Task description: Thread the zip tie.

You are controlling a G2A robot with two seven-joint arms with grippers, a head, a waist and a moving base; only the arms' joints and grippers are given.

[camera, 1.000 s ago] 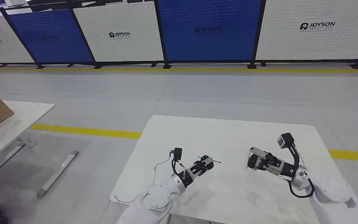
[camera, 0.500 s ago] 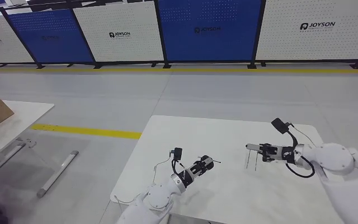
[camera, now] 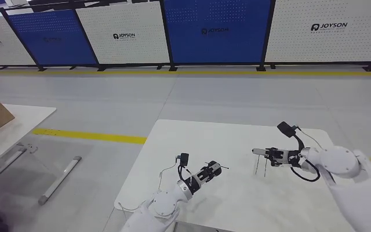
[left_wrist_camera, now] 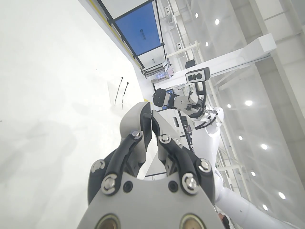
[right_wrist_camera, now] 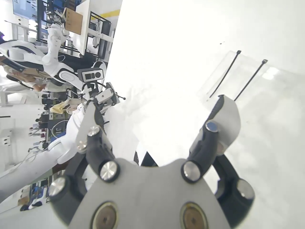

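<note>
Two black zip ties (right_wrist_camera: 225, 72) (right_wrist_camera: 251, 79) lie side by side on the white table (camera: 232, 139), seen in the top view as the pair of ties (camera: 261, 168). My right gripper (right_wrist_camera: 157, 107) hangs open just above and beside them, at the table's right side (camera: 259, 152). My left gripper (left_wrist_camera: 150, 111) is shut near the table's front middle (camera: 213, 169). A thin black zip tie (camera: 224, 167) sticks out of its tip, also visible as the held tie (right_wrist_camera: 120, 97). From the left wrist, the loose ties (left_wrist_camera: 120, 91) lie ahead, with the right gripper (left_wrist_camera: 159, 98) beyond.
The loose ties rest on a clear plastic sheet (right_wrist_camera: 271, 75). The table's far edge (camera: 243, 121) and right edge are near the right arm. Blue and white panels (camera: 214, 29) stand far behind across the floor.
My right arm has stretched toward the table's middle, turning its open gripper to hover over the two loose ties. The left arm has stayed still.
</note>
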